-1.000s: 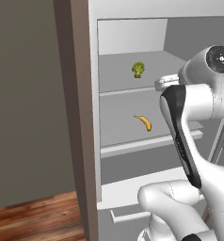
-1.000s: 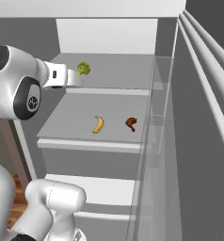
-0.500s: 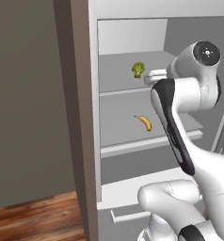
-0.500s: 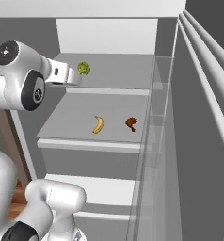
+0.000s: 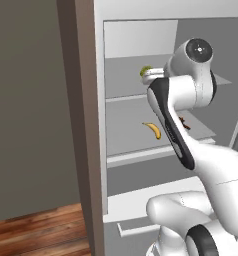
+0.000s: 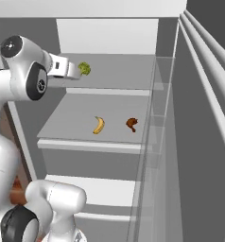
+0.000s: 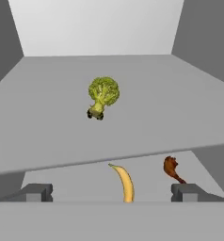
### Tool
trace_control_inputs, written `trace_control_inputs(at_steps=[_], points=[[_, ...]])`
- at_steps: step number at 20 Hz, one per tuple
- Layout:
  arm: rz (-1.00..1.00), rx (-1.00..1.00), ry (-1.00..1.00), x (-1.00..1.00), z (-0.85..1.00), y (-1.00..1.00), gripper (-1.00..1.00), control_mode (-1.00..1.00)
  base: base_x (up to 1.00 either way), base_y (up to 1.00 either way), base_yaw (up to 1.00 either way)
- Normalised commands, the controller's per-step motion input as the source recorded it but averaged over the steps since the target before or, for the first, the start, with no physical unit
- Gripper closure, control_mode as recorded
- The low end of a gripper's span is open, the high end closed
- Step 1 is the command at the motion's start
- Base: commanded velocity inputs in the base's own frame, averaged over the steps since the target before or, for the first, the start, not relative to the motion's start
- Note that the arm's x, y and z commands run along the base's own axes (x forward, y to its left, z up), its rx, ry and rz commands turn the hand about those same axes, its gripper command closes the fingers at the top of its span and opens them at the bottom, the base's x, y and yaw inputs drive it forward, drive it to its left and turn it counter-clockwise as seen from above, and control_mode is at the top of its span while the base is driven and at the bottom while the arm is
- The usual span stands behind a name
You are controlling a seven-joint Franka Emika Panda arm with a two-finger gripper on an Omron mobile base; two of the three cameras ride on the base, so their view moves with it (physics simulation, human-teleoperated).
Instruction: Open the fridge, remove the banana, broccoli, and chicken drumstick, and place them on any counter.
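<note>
The fridge (image 6: 109, 35) stood open, its grey shelves bare but for three items. In the hand view the claw (image 7: 111, 193) was spread wide, its two tips at the bottom edge, pinching nothing. The broccoli (image 7: 103, 96) sat at upper centre on the upper shelf (image 7: 180, 103), well ahead of the tips. On the lower shelf (image 6: 72, 125), the banana (image 7: 124, 182) lay at bottom centre, the chicken drumstick (image 7: 172, 169) just to its right, apart from it.

Fridge (image 6: 109, 33): one, open. Inside: one broccoli (image 7: 103, 94), one banana (image 7: 124, 181), one chicken drumstick (image 7: 172, 170). Shelves: two holding food.
</note>
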Motion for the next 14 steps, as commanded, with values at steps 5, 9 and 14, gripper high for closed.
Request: trace_control_inputs(at_steps=[5,9,14], points=[[0.00,0.00,0.00,0.67,0.00,0.09,-1.00,-1.00,0.00,0.00,0.00],[0.00,0.00,0.00,0.61,-0.13,0.00,-1.00,-1.00,0.00,0.00,0.00],[0.00,0.00,0.00,0.31,-0.23,0.00,-1.00,-1.00,0.00,0.00,0.00]])
